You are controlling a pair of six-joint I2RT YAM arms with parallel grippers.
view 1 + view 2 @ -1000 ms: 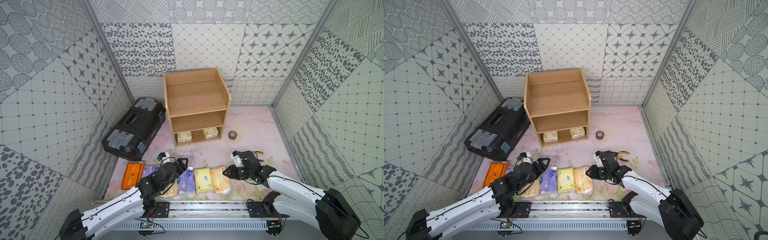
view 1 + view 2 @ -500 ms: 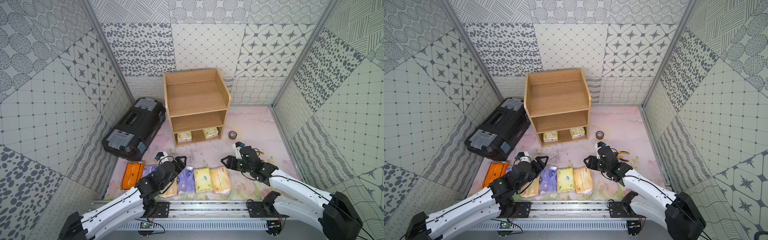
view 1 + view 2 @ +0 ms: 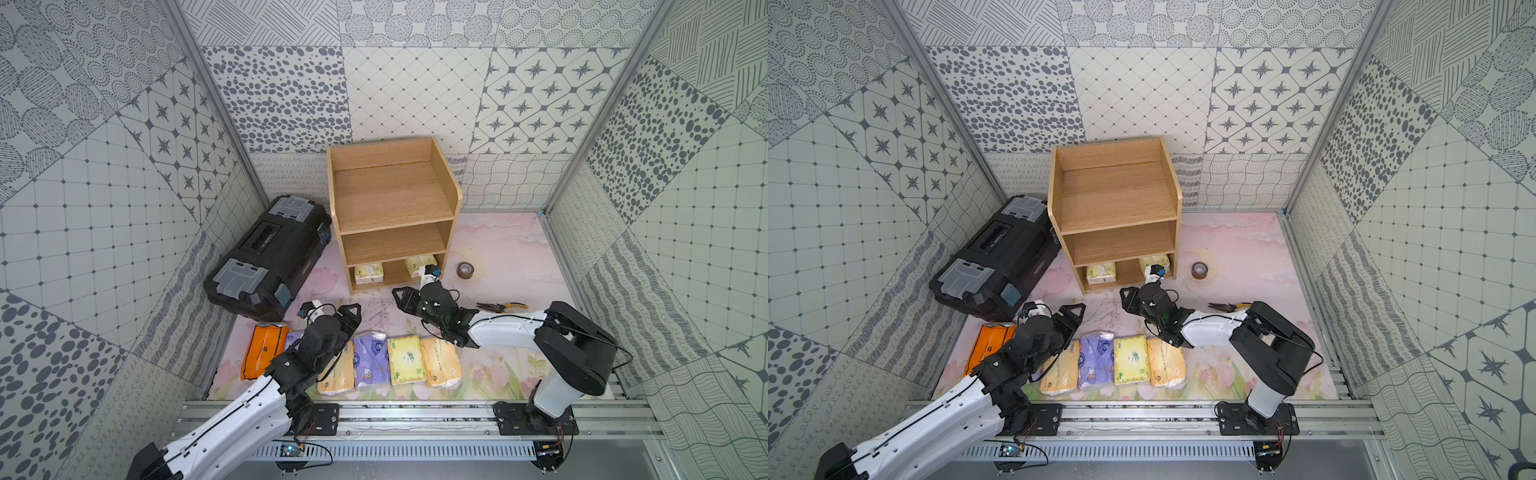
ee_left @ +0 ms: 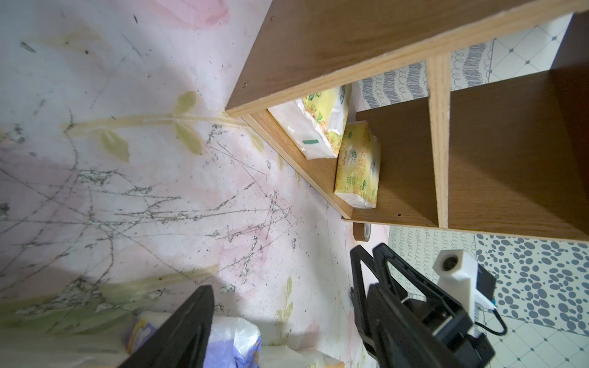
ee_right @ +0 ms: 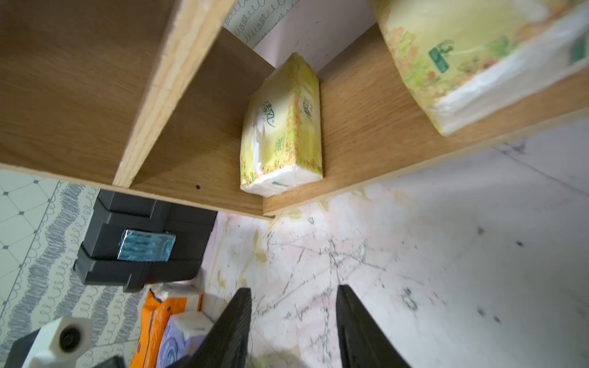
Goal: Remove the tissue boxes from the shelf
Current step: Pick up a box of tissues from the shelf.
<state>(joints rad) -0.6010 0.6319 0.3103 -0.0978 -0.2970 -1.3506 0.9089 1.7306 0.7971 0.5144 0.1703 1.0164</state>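
Looks about three-quarters done; counting six tissue boxes (image 3: 406, 360) already out in a row on the floor (image 3: 498, 266) by the front rail (image 3: 415, 411), leaving two pale green-yellow packs (image 3: 368, 272) on the bottom tier of the shelf (image 3: 390, 199); sitting long axis roughly front to back, short ends facing the open front; left gripper (image 4: 280, 270) spread wide, empty; right gripper (image 5: 293, 291) partly open, holding nothing, pointed at the shelf.

Tissue packs (image 3: 406, 359): eight. Shelf (image 3: 392, 199), toolbox (image 3: 266, 257), tape roll (image 3: 465, 270), pliers (image 3: 505, 306): one each.
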